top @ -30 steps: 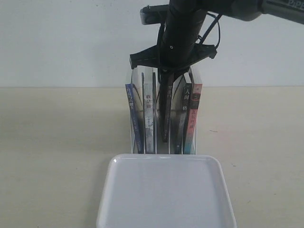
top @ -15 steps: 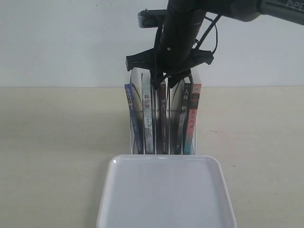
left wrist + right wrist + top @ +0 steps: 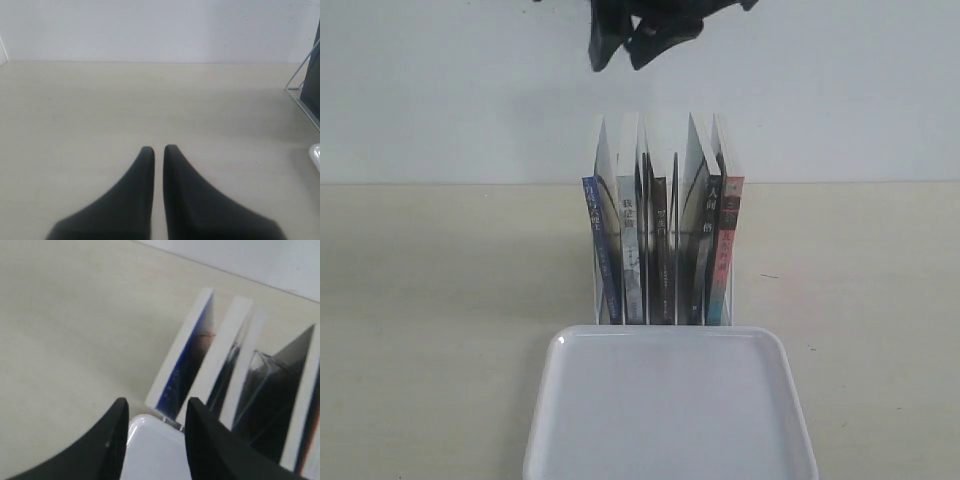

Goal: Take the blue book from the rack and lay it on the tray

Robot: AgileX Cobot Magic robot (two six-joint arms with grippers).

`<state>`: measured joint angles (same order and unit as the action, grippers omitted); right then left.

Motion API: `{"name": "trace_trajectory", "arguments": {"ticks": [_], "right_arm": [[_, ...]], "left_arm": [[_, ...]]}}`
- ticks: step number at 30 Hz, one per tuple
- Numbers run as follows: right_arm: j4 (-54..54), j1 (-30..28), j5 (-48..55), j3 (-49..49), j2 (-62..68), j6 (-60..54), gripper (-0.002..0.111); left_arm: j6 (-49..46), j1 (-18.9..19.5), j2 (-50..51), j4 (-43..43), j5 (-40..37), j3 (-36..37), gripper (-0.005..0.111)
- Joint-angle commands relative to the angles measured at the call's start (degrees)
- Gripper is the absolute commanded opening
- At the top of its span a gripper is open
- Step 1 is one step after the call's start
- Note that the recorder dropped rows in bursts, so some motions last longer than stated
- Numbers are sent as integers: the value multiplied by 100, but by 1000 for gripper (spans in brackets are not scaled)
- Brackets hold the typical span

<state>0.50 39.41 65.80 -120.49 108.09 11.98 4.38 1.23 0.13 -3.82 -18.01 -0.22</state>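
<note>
The right gripper point(image 3: 156, 401) was held high above the rack point(image 3: 665, 150), its jaws parted and empty. The blue book point(image 3: 601, 250) was stood in the rack's left end slot, behind the tray point(image 3: 670, 420). The left gripper point(image 3: 159, 148) was held low over the table point(image 3: 75, 100), closed on nothing.

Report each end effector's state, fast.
Left end effector: closed, holding nothing.
Right end effector: open, holding nothing.
</note>
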Motion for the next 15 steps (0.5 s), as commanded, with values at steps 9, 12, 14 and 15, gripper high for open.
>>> {"name": "trace_trajectory", "arguments": {"ticks": [9, 12, 14, 15], "right_arm": [[-1711, 1201, -489, -13, 543, 967, 37], [-1893, 1149, -445, -13, 677, 1188, 37], [-1906, 1138, -428, -13, 792, 1188, 37], [-1920, 1138, -455, -13, 861, 1171, 37]], "left_arm": [[-12, -46, -13, -17, 45, 22, 6], [-12, -46, -13, -17, 45, 22, 6], [-12, -46, -13, -17, 45, 22, 6], [-12, -46, -13, -17, 45, 22, 6]]}}
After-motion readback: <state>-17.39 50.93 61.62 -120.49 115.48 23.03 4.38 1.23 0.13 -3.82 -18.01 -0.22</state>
